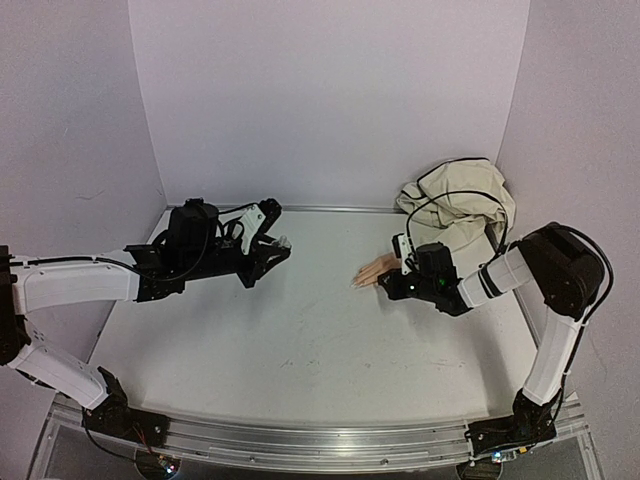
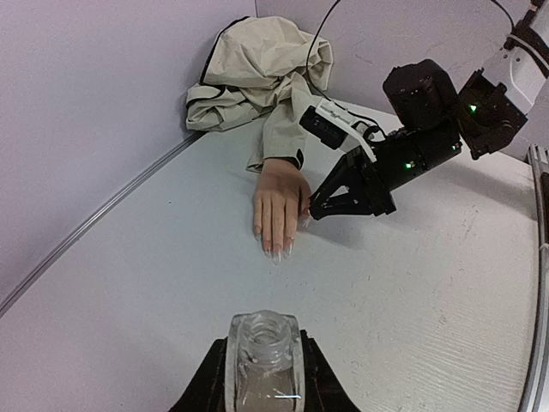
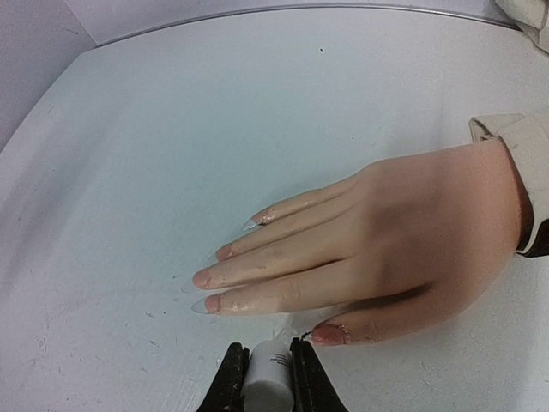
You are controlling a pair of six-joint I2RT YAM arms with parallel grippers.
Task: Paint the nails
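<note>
1. Nails of the peach-coloured mannequin hand, palm-down on the white tabletop: thumb nail looks reddish, likely painted; four finger nails pale, probably left.
2. Right end effector pinches a white brush cap beside the thumb.
3. Left end effector, well apart, clamps an open clear-glass bottle.

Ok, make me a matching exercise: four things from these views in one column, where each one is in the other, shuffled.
Things:
1. bottle
2. cap
3. hand
4. cloth

Places:
A. flat on the table, palm down
B. in the right gripper
C. heaped in the far right corner
D. in the left gripper

Pairs: 1-D, 2-B, 3-A, 4-C
</note>
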